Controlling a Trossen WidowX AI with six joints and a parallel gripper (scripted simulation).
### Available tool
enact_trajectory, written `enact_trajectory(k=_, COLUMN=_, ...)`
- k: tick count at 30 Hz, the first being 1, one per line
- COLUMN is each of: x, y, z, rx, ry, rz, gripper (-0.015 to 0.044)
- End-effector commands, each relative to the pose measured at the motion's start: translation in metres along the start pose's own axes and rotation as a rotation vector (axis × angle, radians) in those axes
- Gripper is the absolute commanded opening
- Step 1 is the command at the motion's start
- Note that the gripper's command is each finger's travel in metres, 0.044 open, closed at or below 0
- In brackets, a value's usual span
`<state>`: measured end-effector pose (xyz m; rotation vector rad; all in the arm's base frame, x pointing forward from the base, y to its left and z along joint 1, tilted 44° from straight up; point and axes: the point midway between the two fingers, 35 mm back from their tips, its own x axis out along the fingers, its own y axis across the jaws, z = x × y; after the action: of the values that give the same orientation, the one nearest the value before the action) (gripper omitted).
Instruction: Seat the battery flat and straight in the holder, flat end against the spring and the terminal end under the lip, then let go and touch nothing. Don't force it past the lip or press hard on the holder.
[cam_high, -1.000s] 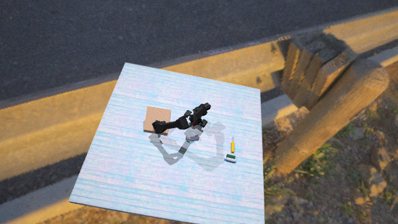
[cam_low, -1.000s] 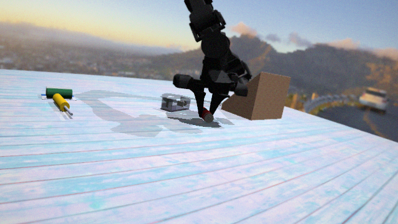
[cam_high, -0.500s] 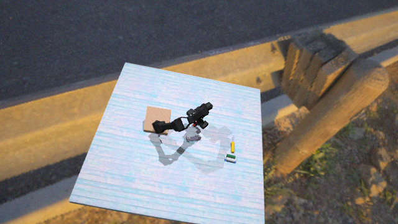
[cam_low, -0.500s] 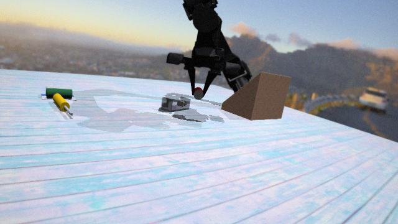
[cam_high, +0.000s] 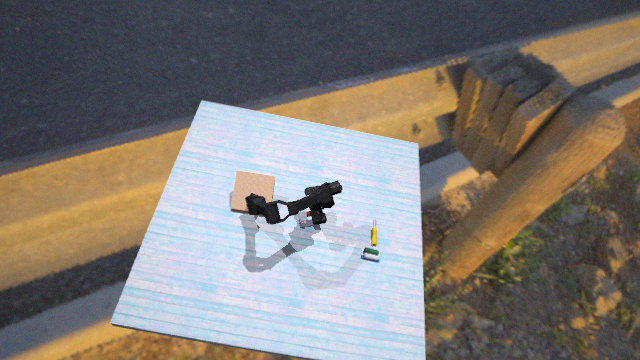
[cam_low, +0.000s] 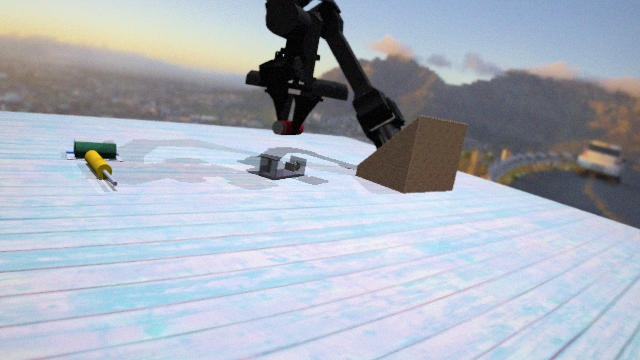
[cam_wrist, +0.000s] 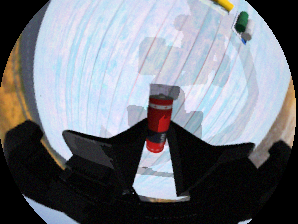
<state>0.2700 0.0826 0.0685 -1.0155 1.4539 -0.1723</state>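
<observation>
While clamped in tool (cam_low: 289, 125), battery (cam_low: 285, 127) hangs above holder (cam_low: 277, 166) (no contact).

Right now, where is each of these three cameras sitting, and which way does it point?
Top: high above, tilted down on the table; shows the whole arm over the holder.
Exterior: low at the table's edge, looking across it; shows the gripper lifted above the holder, shut on the battery.
Wrist: on the arm behind the fingers, looking past them to the table; shows both dark fingers and the battery.
Shared: exterior and wrist both show the battery and the yellow screwdriver.
</observation>
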Motion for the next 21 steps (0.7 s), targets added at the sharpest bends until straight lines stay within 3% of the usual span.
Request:
enact_trajectory(k=1, x=0.001, y=-0.002, z=-0.004, rx=0.016, ry=-0.003, rz=-0.002, gripper=0.0086)
enact_trajectory(k=21, x=0.037, y=-0.002, z=0.002, rx=0.000, ry=-0.227, rz=0.023, gripper=0.0086)
